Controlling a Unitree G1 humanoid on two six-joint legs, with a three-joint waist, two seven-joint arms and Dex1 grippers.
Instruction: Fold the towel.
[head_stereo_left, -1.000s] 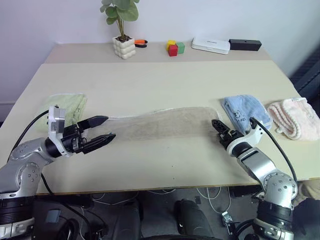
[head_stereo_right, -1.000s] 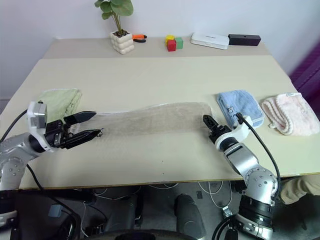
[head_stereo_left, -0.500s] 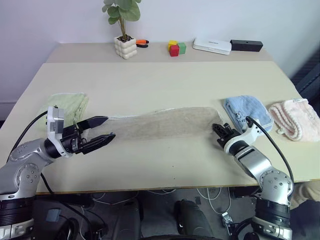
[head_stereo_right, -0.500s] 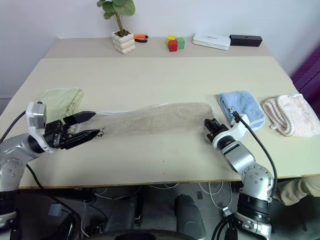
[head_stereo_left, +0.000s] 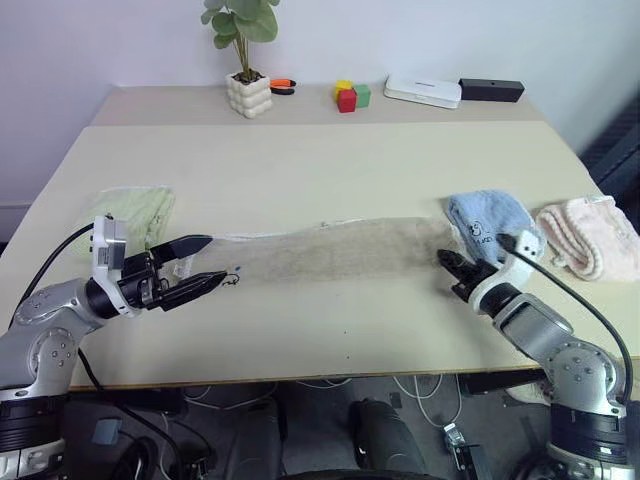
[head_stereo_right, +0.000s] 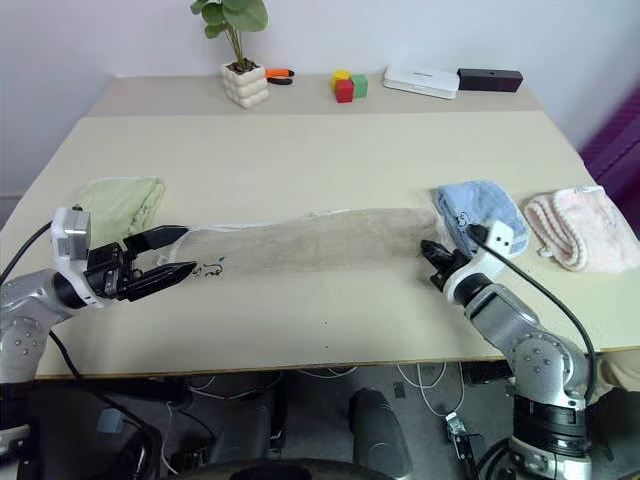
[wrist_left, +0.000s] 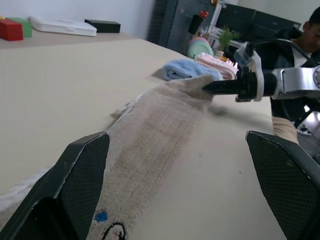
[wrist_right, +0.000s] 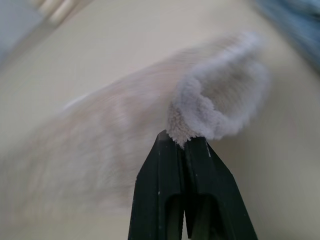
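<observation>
Since 1 second ago my right gripper (wrist_right: 184, 145) has closed from half-open to fully shut on the towel's (head_stereo_left: 340, 250) right end, and it has lifted that corner slightly, so the cloth now bunches up over the black fingers in the right wrist view; the towel looks drawn a little narrower and straighter than it lay before. Left gripper (head_stereo_left: 207, 261) has not budged; its jaws stand wide apart, level, straddling the towel's left end by the small dark mark, gripping nothing.

Towel lies stretched in 1 long strip across the near half of the table (head_stereo_left: 330, 160), running from my left gripper to my right; the green towel (head_stereo_left: 135, 212) sits just beyond its left end, the blue towel (head_stereo_left: 492, 224) just beyond its right, with a pink one (head_stereo_left: 590, 232) further out.

I read this as 1 end secured, the other still loose; no fold is made yet. Next I would carry the right end leftward to fold it over.
</observation>
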